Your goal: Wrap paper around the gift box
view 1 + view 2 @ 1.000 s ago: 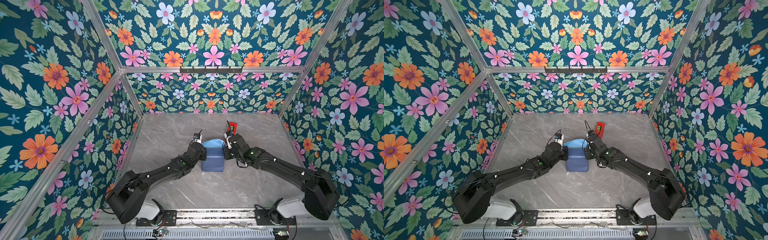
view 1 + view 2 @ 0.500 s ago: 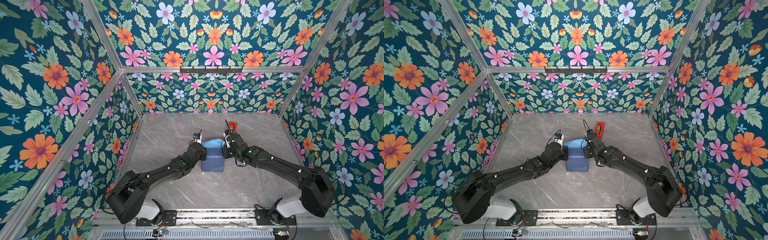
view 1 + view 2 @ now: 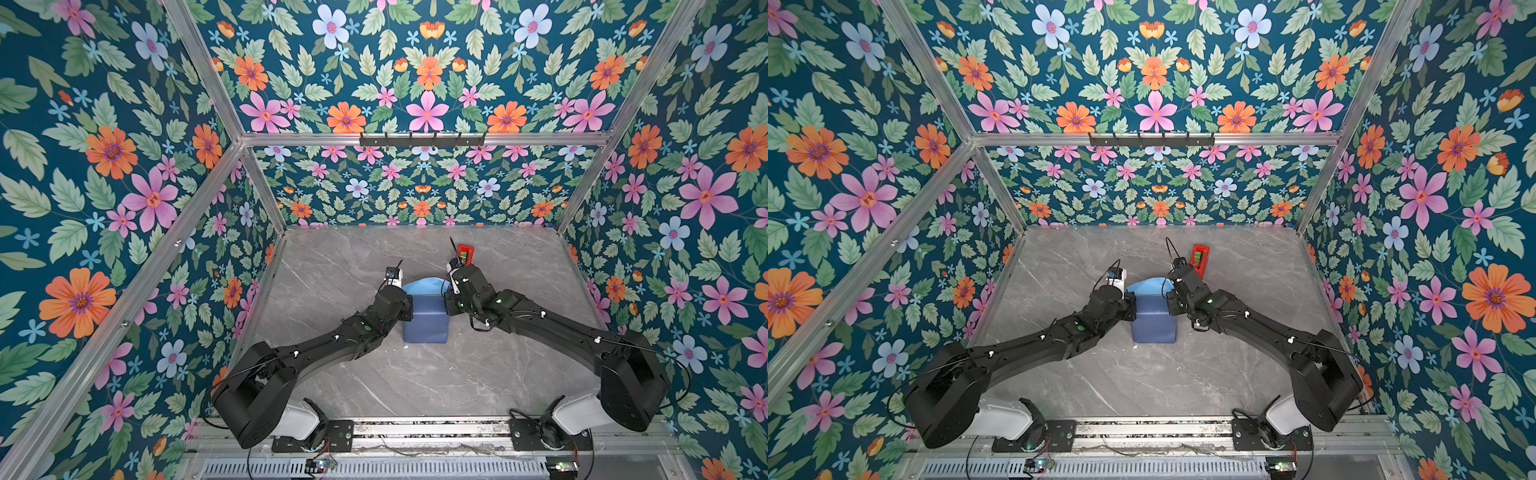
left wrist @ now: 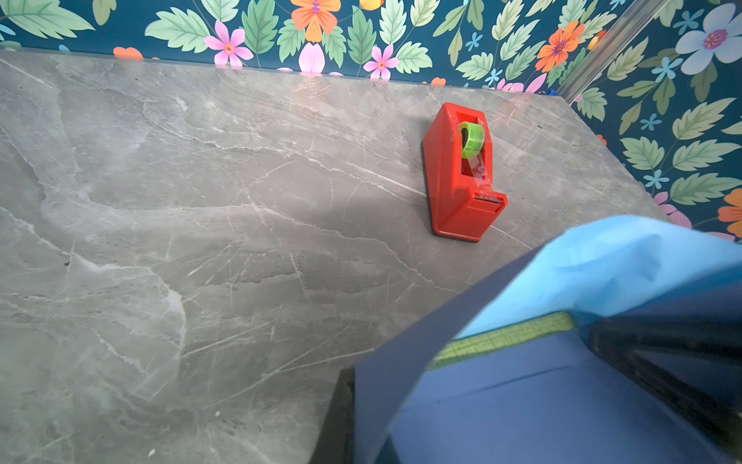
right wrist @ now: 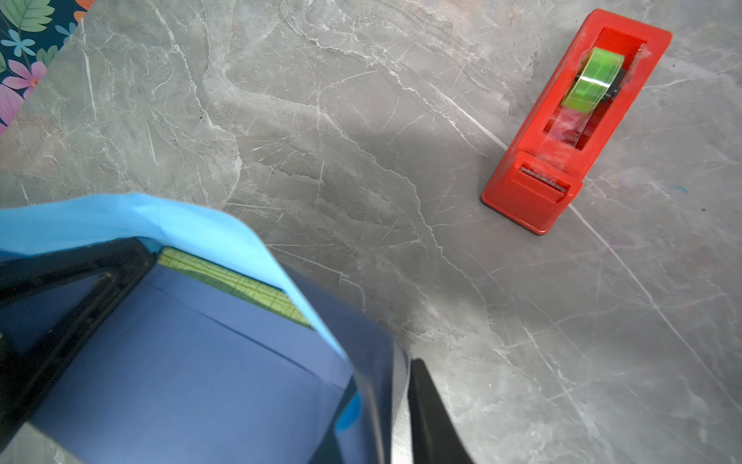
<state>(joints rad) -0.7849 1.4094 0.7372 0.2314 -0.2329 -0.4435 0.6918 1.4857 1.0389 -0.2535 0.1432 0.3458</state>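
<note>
Paper [image 3: 424, 322] wraps the gift box [image 5: 233, 283] at counter [image 3: 415, 374] centre except its 12 o'clock end, so end folds and taping look still to do; left claw [image 3: 409, 308] is clamped on a side flap, while whether right claw [image 3: 446, 305] grips anything I cannot tell.

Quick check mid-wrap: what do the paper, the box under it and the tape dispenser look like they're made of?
The paper looks like a thin matte sheet, creased, light blue on one face and darker blue on the other. The box is green with a fine woven-looking grid, perhaps cloth-covered card. The tape dispenser is red and smooth, probably moulded plastic. Its green roll shines like glossy film.
</note>
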